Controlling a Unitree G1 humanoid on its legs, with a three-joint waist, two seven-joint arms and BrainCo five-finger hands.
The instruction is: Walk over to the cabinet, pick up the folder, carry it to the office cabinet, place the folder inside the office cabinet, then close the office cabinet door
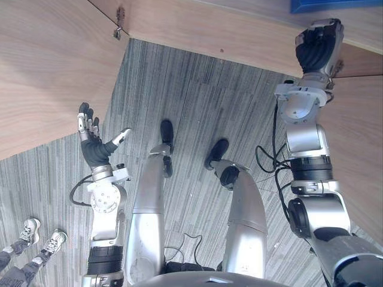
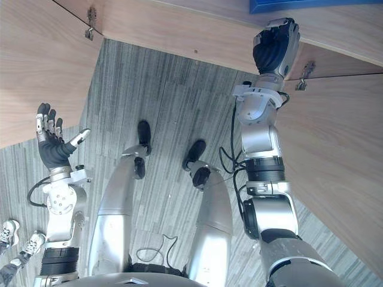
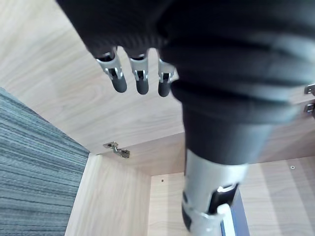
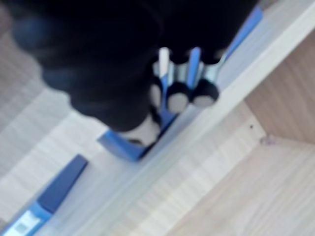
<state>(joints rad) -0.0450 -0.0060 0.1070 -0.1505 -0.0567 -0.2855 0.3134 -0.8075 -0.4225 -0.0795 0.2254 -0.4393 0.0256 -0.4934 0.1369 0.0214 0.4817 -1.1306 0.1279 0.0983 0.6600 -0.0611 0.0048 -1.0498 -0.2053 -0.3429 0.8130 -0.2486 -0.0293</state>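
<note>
**Cabinet** (image 1: 239,42): pale wood, standing open. Its shelf runs under the raised right hand (image 1: 317,48).

**Doors:** the left door (image 1: 48,72) is swung out beyond the left hand (image 1: 93,146). The right door (image 2: 335,137) stands outside the right arm.

**Folder** (image 4: 123,145): blue, lying flat on the shelf. Its near edge sits beyond the right hand's curled fingers and thumb, not pinched.
- Handling, as I judge it: light, stiff-boarded and smooth enough to slide.
- Best hold: at an edge, with the thumb opposite the fingers.

**Left hand:** fingers straight, holding nothing, well apart from the folder.

**Hard to make out:**
- The view at the thumb is blurred.
- Most of the folder is cut off.
- A blue strip (image 4: 59,187) lies beside the right hand. I cannot tell whether it belongs to the same folder.
</note>
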